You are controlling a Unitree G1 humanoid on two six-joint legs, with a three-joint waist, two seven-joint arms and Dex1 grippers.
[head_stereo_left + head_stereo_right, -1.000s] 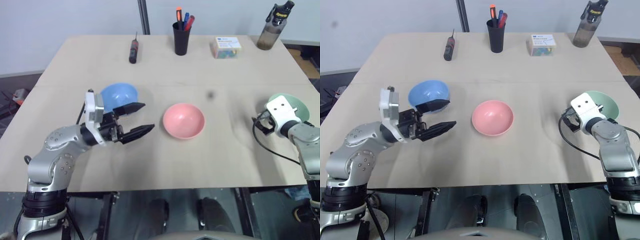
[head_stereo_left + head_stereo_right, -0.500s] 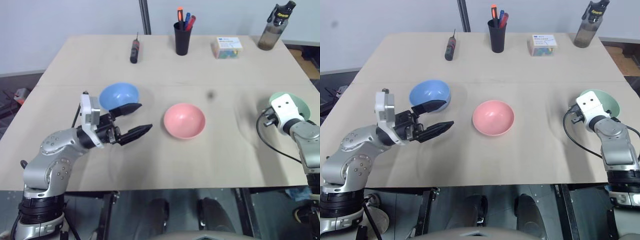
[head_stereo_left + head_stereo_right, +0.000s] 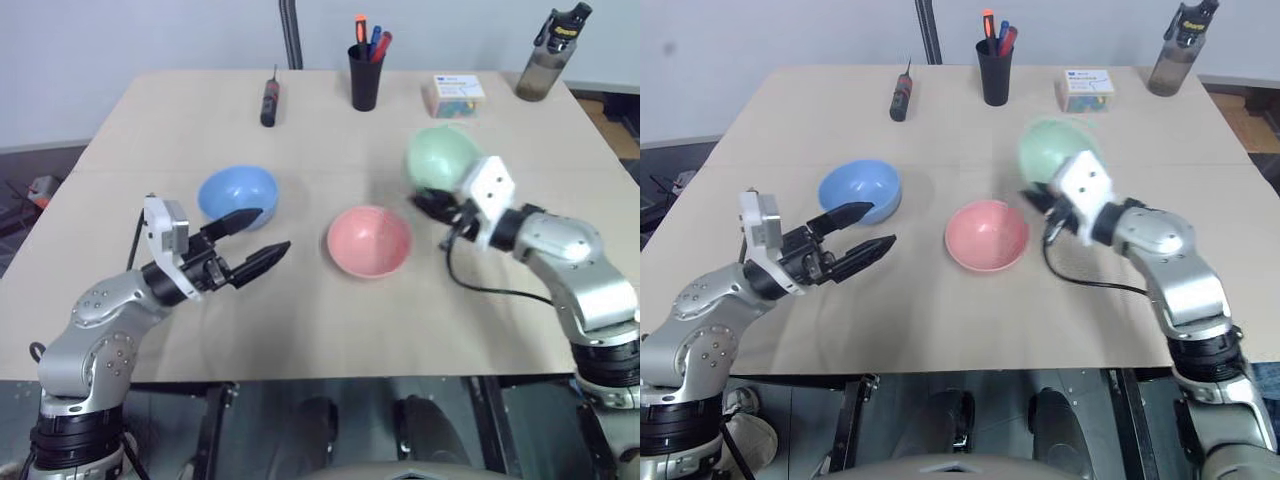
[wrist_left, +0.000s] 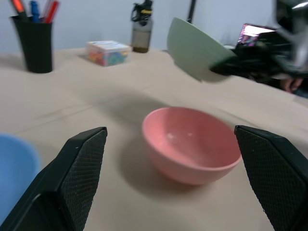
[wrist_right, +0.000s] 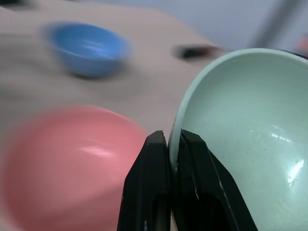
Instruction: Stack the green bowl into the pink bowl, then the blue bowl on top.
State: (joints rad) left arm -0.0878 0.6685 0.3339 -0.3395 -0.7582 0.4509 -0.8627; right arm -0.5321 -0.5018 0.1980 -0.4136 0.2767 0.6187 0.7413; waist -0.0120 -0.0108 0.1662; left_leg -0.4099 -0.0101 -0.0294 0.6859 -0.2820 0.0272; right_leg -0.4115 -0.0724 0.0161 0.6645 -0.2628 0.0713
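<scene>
Right gripper (image 5: 168,144) is clamped tight on the rim of the green bowl (image 3: 440,155), one finger inside the wall, one outside. A second ago that bowl sat at the far right edge of the table (image 3: 320,330) with the gripper just at it; now it's lifted clear and swung left, hanging tilted in the air just right of and slightly beyond the pink bowl (image 3: 369,240). So the pick is done and the carry is nearly over. My read: what's left of step one is to level it over the pink bowl and lower it in.

Left gripper (image 3: 258,237) is spread wide, empty, hovering just near-side of the blue bowl (image 3: 237,193) with one finger over its rim. It has drifted slightly left since a second ago, likely waiting for its turn. Blue bowl and pink bowl haven't moved.

Materials: all three bowls look like glossy moulded plastic, same round shallow shape, thin walls, plain, so they should nest cleanly. A rim pinch leaves the green bowl free to pivot, hence the tilt. Table is a smooth pale board with a seam running left to right. Along the far edge: screwdriver (image 3: 268,101), black pen cup (image 3: 364,74), small box (image 3: 453,95), dark bottle (image 3: 547,55), all well clear.
</scene>
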